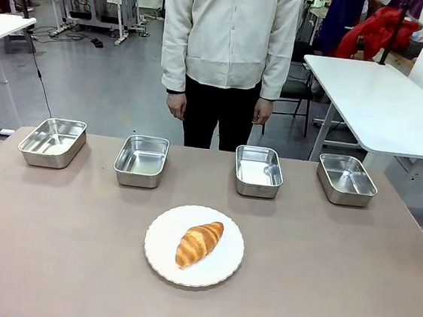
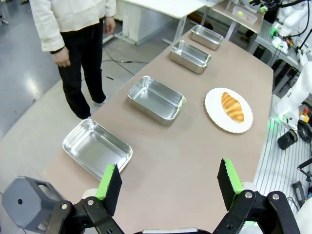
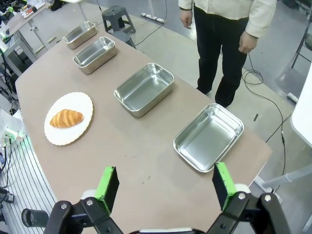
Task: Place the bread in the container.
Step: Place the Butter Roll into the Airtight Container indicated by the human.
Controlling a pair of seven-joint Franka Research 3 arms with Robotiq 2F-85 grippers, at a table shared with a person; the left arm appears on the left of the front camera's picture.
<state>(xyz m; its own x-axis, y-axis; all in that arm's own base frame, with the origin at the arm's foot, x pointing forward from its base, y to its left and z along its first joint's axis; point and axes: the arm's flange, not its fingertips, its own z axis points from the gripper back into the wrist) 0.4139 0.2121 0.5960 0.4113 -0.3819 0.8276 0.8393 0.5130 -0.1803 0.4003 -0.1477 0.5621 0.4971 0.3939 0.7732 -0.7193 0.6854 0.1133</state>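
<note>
Our left gripper is wide open. Its two black fingers come up from the bottom of the left wrist view, one at 7 o'clock and one at 5 o'clock, with a big gap between them. The green pads face each other across the gap. Our right gripper is wide open too. In the right wrist view its fingers stand at 7 o'clock and 5 o'clock, pads turned inward. Both grippers hang up high and look down.
</note>
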